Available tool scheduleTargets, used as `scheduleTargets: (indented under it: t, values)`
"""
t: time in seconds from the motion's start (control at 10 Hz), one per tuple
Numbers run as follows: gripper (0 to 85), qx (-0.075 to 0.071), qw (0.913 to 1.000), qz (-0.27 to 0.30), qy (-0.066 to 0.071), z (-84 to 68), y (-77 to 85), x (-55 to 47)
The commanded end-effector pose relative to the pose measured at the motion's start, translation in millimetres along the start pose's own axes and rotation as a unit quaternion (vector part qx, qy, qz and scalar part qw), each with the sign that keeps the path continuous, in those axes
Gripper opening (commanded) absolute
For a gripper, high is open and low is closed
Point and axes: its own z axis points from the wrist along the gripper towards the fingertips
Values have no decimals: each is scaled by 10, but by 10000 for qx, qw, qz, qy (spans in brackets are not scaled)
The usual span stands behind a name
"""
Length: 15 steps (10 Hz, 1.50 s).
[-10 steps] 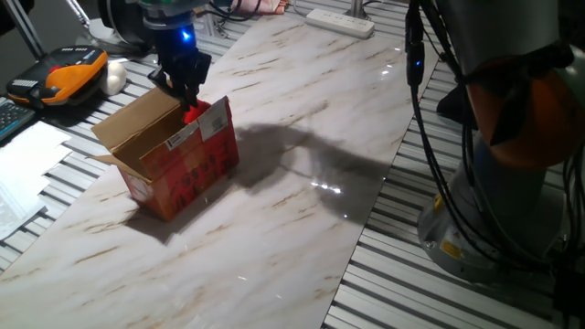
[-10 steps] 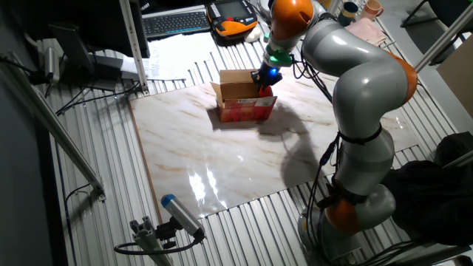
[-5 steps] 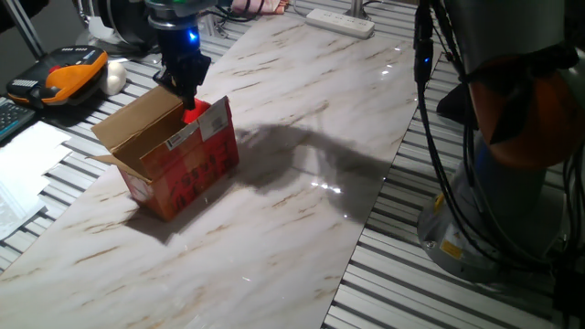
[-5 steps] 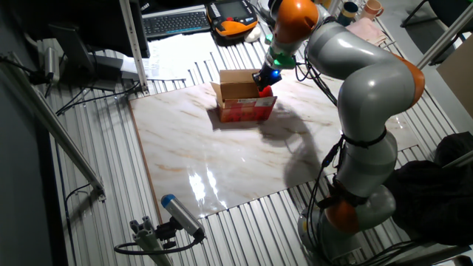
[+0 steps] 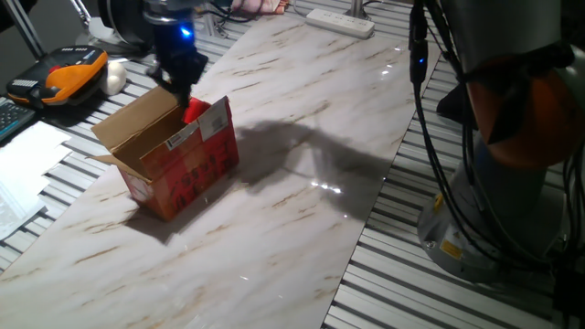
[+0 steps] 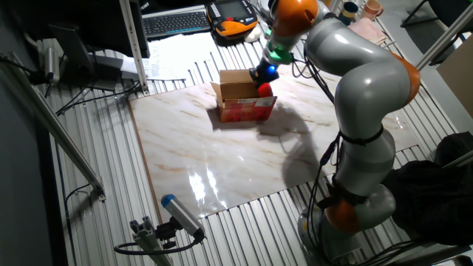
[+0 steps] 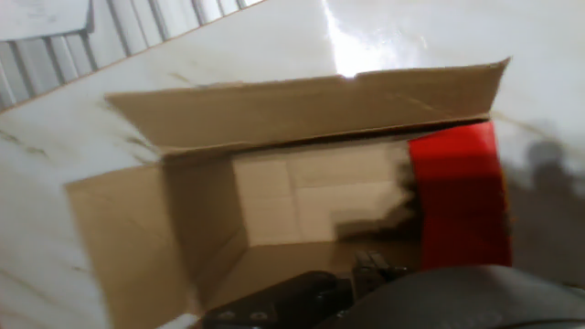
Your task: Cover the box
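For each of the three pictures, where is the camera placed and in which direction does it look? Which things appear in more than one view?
One fixed view: low at the table's side, looking along the marble top at the box; claw and arm base show.
The other fixed view: high, opposite, looking down; the whole arm shows.
Hand view: on the hand, looking down into the open box; only dark claw parts show.
Shared: the box with its red flap.

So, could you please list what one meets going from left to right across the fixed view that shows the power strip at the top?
Orange and black handheld device → the box, open, with the gripper above its far edge → white power strip → the arm's grey base.
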Motion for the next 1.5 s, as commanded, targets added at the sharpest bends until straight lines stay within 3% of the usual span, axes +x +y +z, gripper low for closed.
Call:
scheduleTargets:
  t: [0.0,0.3,0.4,0.7,0.8,0.9,1.1,1.4]
  values:
    - [0,14,9999,116,-47,72,413,149]
    - [0,18,9990,416,-145,200,662,318]
    - [0,108,9988,442,-176,221,706,363]
    - [0,138,9996,240,-93,205,661,346]
    - [0,91,9999,124,78,197,650,338]
    - [0,94,9999,-76,122,197,650,338]
    - [0,184,9987,-470,91,197,650,338]
    - [0,158,9976,-672,86,197,650,338]
